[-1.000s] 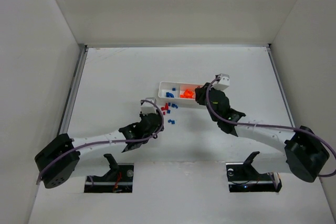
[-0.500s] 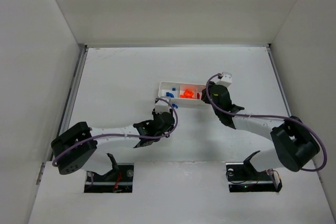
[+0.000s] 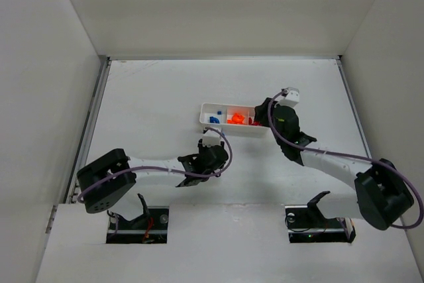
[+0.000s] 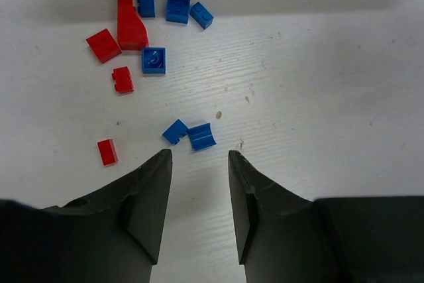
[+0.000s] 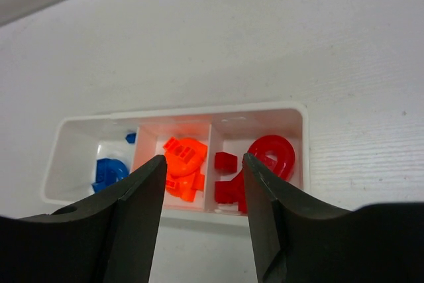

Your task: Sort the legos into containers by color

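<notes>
Hovering near the tray (image 5: 265, 107), right hand (image 5: 203, 160) holds its fingers apart

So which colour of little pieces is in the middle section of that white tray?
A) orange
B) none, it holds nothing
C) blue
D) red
A: the right wrist view shows orange pieces in the middle compartment of the tray, with blue pieces on one side and red pieces on the other.

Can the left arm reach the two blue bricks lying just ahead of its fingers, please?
Probably yes: the left gripper hangs open just short of the two blue bricks, with bare table between and the nearest red brick off to one side.
</notes>
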Motion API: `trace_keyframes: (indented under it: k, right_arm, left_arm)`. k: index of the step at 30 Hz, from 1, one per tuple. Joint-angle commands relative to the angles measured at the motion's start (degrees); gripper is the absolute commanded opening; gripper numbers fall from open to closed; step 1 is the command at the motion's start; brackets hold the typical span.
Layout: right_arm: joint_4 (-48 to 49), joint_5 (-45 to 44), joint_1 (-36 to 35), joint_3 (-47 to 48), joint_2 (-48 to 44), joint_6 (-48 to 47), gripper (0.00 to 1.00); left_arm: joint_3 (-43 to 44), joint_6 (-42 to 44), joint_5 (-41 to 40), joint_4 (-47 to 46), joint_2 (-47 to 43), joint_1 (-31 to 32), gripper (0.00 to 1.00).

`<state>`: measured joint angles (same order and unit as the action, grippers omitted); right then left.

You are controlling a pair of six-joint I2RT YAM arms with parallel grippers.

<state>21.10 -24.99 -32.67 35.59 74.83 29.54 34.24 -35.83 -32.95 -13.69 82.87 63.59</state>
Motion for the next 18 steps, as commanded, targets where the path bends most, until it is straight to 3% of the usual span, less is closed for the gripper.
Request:
trace_keyframes:
  k: [1,7,18]
  right_arm:
    - [2.0,0.7,-0.8,-1.0,-3.7,-2.3,0.56]
    - [2.8,-0.4,-2.5,-6.0,-6.3,-3.5,0.55]
    - [3.5,-0.4,-3.7,-7.9,-9.7,-3.2,0.55]
  left_arm:
    - [2.5,0.8,-3.8,0.2,2.2,0.8,0.37]
    - [4.5,-2.0,-4.8,2.4,5.1,2.5,0.28]
    - [7.9,-3.7,-6.1,2.8,10.8,1.4,0.28]
